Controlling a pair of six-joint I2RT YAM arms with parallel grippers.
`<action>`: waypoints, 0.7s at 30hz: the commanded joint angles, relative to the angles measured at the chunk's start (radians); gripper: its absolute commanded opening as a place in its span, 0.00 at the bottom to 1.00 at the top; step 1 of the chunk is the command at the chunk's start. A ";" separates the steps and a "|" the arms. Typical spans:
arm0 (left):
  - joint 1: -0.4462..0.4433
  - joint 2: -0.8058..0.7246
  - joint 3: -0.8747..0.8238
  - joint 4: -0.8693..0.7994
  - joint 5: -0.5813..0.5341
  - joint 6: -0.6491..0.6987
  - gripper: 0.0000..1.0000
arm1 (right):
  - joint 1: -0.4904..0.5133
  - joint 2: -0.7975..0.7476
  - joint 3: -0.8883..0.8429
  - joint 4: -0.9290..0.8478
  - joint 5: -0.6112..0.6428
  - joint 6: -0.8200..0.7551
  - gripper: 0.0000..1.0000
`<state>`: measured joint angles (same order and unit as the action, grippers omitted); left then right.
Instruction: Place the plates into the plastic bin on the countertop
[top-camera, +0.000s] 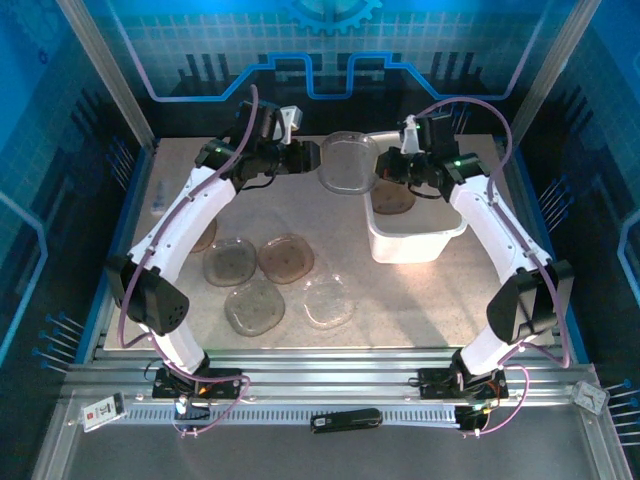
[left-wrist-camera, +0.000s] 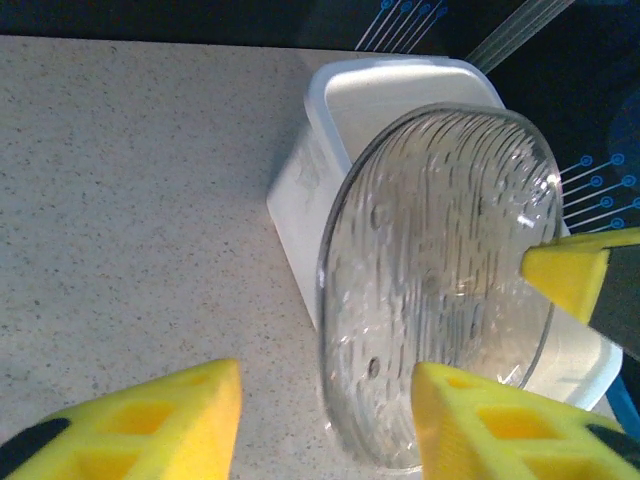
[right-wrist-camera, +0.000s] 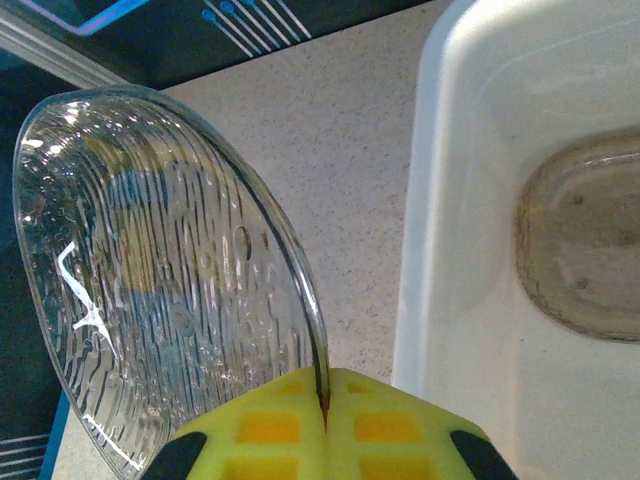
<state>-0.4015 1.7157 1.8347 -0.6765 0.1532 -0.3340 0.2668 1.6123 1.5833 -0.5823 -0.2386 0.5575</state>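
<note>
In the overhead view, the left half of the countertop (top-camera: 400, 300) carries four loose plates (top-camera: 254, 305) lying flat and close together at lower centre-left. A fifth plate (top-camera: 205, 237) is half hidden under the left arm. Bare stone runs between this cluster and the near rail, and again at upper left along the blue edge (top-camera: 130, 210).

At upper centre the left gripper (top-camera: 303, 157) has its jaws spread wide at the left rim of a tilted clear plate (top-camera: 348, 163). Its wrist view adds that the yellow fingers (left-wrist-camera: 150, 420) stand either side of the plate's lower rim, with open stone beside the left one. Whether the other finger touches the rim cannot be told.

The right gripper (top-camera: 385, 168) has the opposite rim. In its wrist view the two pads (right-wrist-camera: 270, 430) are pressed together on that thin edge with no gap.

The bin (top-camera: 415, 240) sits at right centre, just below and right of the held plate and close beside the right arm. A strip of bare stone separates it from the loose plates. A brown plate (top-camera: 393, 198) lies by its left side, and the right wrist view shows this plate flat on the bin floor.
</note>
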 joint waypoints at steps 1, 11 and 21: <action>0.020 -0.006 0.054 -0.006 -0.035 0.011 0.54 | -0.059 -0.019 0.003 0.026 -0.017 -0.011 0.00; 0.094 0.079 0.103 0.004 -0.004 0.014 0.56 | -0.225 0.059 0.134 -0.208 0.015 -0.236 0.00; 0.114 0.237 0.209 -0.035 0.031 0.020 0.57 | -0.261 0.255 0.323 -0.392 0.109 -0.414 0.00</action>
<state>-0.2943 1.9205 1.9865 -0.6838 0.1547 -0.3340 0.0177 1.8130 1.8492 -0.8864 -0.1543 0.2176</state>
